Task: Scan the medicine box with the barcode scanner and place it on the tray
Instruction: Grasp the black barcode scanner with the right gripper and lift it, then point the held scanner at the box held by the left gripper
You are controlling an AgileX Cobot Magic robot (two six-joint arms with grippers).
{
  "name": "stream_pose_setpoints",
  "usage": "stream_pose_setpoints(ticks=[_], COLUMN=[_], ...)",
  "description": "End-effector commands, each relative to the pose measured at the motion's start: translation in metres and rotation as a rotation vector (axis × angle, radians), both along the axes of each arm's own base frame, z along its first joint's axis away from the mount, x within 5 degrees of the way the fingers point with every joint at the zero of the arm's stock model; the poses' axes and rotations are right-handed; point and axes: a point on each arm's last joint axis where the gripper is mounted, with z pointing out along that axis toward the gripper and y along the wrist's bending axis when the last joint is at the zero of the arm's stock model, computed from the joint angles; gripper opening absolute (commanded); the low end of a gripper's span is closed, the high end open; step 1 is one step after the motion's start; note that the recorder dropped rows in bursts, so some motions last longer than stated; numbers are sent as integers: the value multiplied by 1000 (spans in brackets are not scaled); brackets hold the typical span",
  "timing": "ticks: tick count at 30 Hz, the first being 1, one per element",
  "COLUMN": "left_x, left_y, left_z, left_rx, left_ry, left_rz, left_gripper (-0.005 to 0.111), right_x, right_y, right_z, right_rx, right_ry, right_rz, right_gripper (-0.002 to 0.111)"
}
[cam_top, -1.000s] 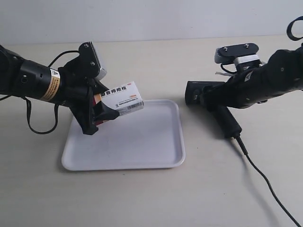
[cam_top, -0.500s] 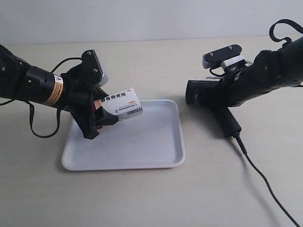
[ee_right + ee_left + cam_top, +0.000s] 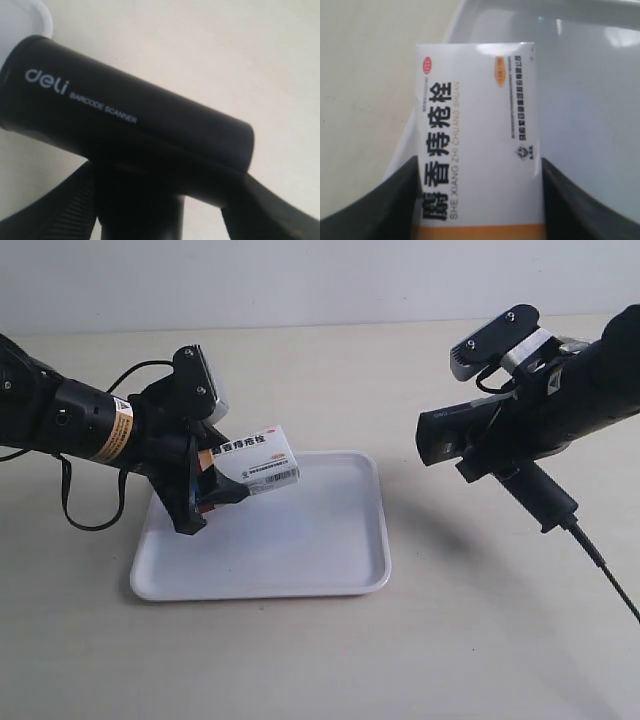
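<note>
My left gripper (image 3: 213, 486) is shut on the orange-banded end of the medicine box (image 3: 256, 461) and holds it tilted in the air over the left part of the white tray (image 3: 300, 540). The barcode side faces outward. In the left wrist view the box (image 3: 480, 125) sits between both fingers (image 3: 385, 210), with the tray (image 3: 590, 100) below. My right gripper (image 3: 498, 452) is shut on the black barcode scanner (image 3: 455, 432), which hangs off the table to the right of the tray, head toward the box. In the right wrist view the scanner (image 3: 125, 125) fills the frame above my gripper (image 3: 167, 180).
The scanner's black cable (image 3: 605, 570) trails from the handle toward the lower right edge. A corner of the tray (image 3: 25, 15) shows in the right wrist view. Beige tabletop (image 3: 320, 660) surrounds the tray on all sides.
My right gripper has lifted the scanner off the table and carried it up and to the right. The left gripper and box dipped slightly, then held still.
</note>
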Motion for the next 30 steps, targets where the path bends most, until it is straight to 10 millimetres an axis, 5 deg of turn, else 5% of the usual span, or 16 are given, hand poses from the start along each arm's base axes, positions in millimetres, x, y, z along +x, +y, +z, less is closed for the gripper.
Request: stream_pose_setpoints(ticks=[1, 19, 30], left_x=[-10, -16, -8], left_y=[-6, -1, 0], left_z=[1, 2, -39], left_rx=[-31, -10, -2], left_ry=[-30, -40, 42], left_rz=[-160, -157, -41], left_gripper=[0, 0, 0], right_x=[2, 4, 22], right_y=[1, 3, 13], right_z=[4, 5, -52], right_rx=[5, 28, 182], right_ry=[-61, -85, -21], right_rz=[26, 18, -195], right_gripper=[0, 0, 0])
